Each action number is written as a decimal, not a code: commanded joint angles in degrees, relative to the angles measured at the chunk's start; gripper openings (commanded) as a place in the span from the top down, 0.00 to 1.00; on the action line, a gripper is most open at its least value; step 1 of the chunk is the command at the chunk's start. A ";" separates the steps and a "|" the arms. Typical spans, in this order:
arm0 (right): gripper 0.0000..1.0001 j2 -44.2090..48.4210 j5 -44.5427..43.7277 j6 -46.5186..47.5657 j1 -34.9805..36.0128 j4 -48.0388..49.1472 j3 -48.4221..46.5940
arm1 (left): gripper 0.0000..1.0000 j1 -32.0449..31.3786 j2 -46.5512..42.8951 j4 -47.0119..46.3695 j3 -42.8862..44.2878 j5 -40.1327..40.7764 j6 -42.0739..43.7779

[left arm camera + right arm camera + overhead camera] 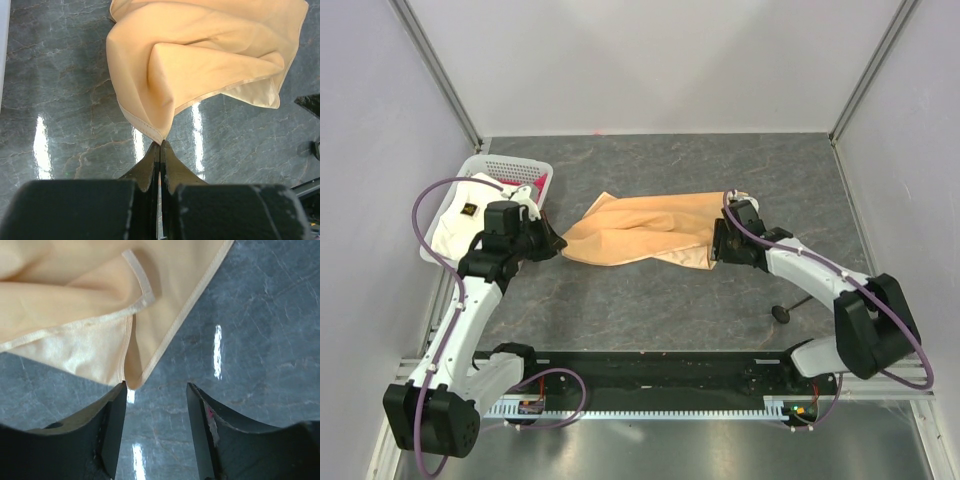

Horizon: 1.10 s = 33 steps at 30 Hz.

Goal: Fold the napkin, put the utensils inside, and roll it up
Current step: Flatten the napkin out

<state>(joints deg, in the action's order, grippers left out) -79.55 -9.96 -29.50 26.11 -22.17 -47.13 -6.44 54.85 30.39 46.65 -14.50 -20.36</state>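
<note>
we see the napkin [645, 232] lying rumpled mid-bench [650, 300], a peach-tan cloth with a faint sheen, stitched hems and loose folds, drawn out lengthwise between the two arms. the left tool [160, 145] is pressed together, pinching one hemmed corner at its tips. the right tool [156, 387] stands spread, and we find another corner just beside one finger, not gripped. a small black spoon [782, 313] rests apart from the cloth.
</note>
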 commanded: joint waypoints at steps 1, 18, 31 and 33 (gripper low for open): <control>0.43 -6.57 4.32 1.11 -4.22 9.24 -4.01 | 0.98 0.28 -1.06 -0.60 0.81 0.44 2.87; 0.49 -20.73 14.79 2.95 -9.85 18.22 -9.64 | 0.98 0.29 0.34 -0.51 0.81 -0.44 3.05; 0.41 -17.75 17.51 3.04 -11.78 18.75 -8.24 | 0.98 0.37 0.87 -0.51 0.98 -0.70 3.22; 0.41 -17.48 17.69 3.21 -12.31 18.83 -8.15 | 0.98 0.37 0.87 -0.60 1.07 -0.88 3.22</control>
<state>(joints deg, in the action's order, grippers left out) -99.81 6.15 -26.63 14.83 -5.15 -55.31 -6.44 55.72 30.46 46.65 -14.66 -19.75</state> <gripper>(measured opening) 0.592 0.022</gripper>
